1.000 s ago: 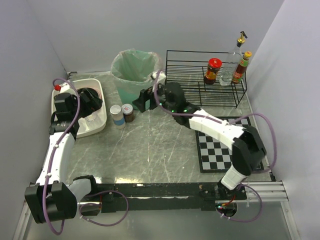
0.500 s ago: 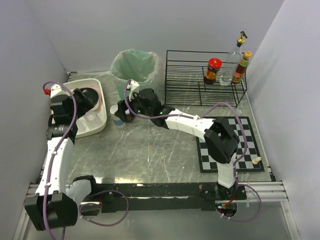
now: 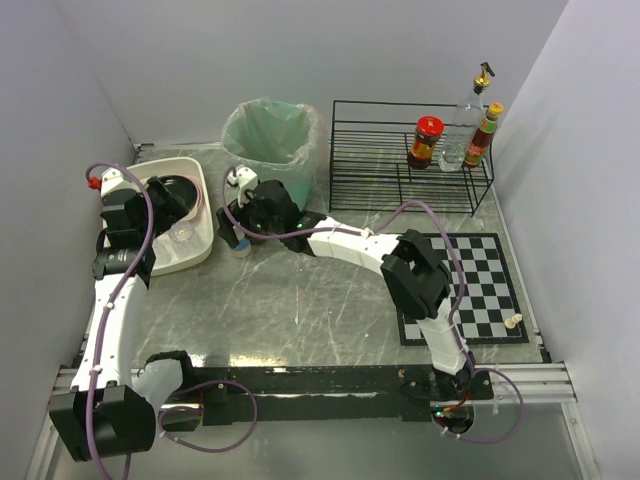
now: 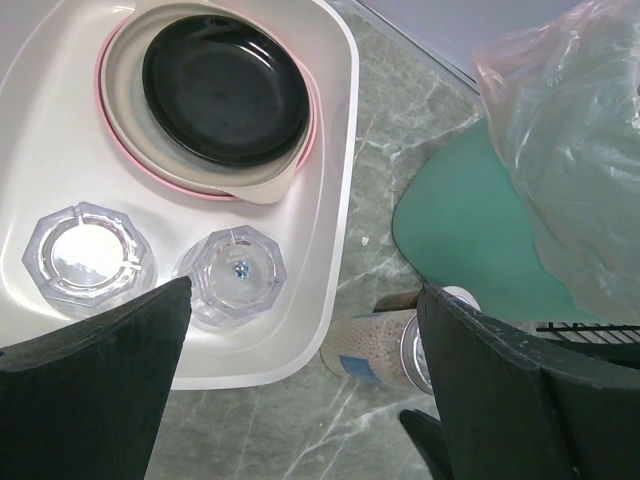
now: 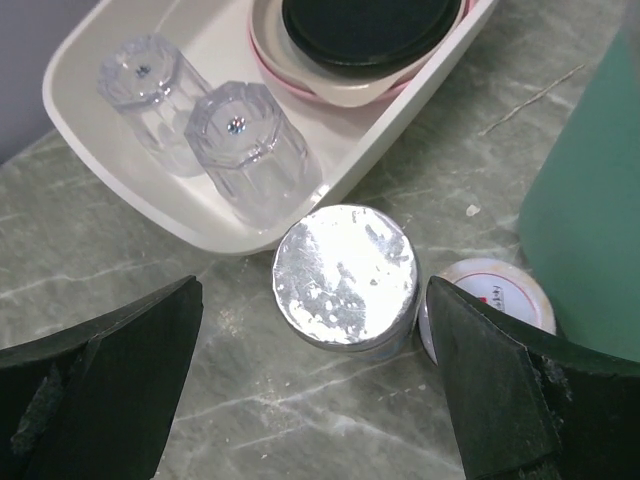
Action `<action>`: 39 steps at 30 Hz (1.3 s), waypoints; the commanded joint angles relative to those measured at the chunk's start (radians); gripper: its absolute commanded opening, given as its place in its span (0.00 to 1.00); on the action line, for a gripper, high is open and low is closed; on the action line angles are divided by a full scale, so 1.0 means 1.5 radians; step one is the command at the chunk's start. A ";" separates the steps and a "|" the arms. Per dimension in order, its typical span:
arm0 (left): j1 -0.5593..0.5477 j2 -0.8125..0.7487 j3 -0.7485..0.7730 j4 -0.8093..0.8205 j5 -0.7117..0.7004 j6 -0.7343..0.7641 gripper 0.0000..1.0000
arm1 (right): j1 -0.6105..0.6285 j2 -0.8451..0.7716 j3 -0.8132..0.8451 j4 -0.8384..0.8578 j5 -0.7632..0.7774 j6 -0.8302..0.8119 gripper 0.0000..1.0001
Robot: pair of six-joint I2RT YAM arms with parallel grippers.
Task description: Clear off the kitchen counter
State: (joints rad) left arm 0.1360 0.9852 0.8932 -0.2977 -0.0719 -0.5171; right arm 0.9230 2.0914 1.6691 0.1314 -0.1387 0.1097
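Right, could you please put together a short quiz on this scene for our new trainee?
1. Multiple choice: how many clear glasses stand in the white tub? A one, B two, C four.
2. True or false: the right gripper hangs open above the silver-lidded jar.
3. In a few words: what lies on the checkered mat?
Key: 1 B. 2 True. 3 One small pale piece, by the mat's right edge.
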 commanded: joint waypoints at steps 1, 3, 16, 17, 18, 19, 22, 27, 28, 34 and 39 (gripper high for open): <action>0.003 -0.010 0.013 0.021 0.012 0.001 0.99 | 0.014 0.023 0.050 -0.015 0.025 -0.028 1.00; 0.003 -0.011 0.013 0.023 0.012 0.001 0.99 | 0.017 0.031 0.055 -0.021 0.035 -0.035 1.00; 0.003 -0.005 0.013 0.027 0.027 0.003 0.99 | 0.020 0.051 0.039 0.006 0.042 -0.043 0.91; 0.004 -0.005 0.013 0.027 0.027 0.003 0.99 | 0.020 0.053 0.040 0.008 0.043 -0.044 0.91; 0.004 -0.004 0.012 0.026 0.027 0.003 0.99 | 0.021 0.056 0.040 0.012 0.048 -0.047 0.91; 0.004 -0.006 0.013 0.026 0.028 0.004 0.99 | 0.022 0.059 0.040 0.016 0.052 -0.051 0.91; 0.004 -0.005 0.011 0.029 0.033 0.005 0.99 | 0.024 0.066 0.040 0.026 0.060 -0.058 0.91; 0.003 -0.001 0.012 0.030 0.040 0.006 0.99 | 0.028 0.086 0.051 0.028 0.085 -0.067 0.95; 0.004 -0.001 0.011 0.031 0.041 0.006 0.99 | 0.027 0.092 0.058 0.025 0.087 -0.066 0.96; 0.004 -0.002 0.011 0.032 0.042 0.007 0.99 | 0.028 0.106 0.066 0.032 0.084 -0.067 0.92; 0.004 0.000 0.011 0.030 0.042 0.008 0.99 | 0.027 0.103 0.053 0.048 0.079 -0.067 0.71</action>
State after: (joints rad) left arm 0.1368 0.9859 0.8928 -0.2966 -0.0231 -0.5133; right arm 0.9581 2.2280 1.7302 0.1642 -0.0177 0.0124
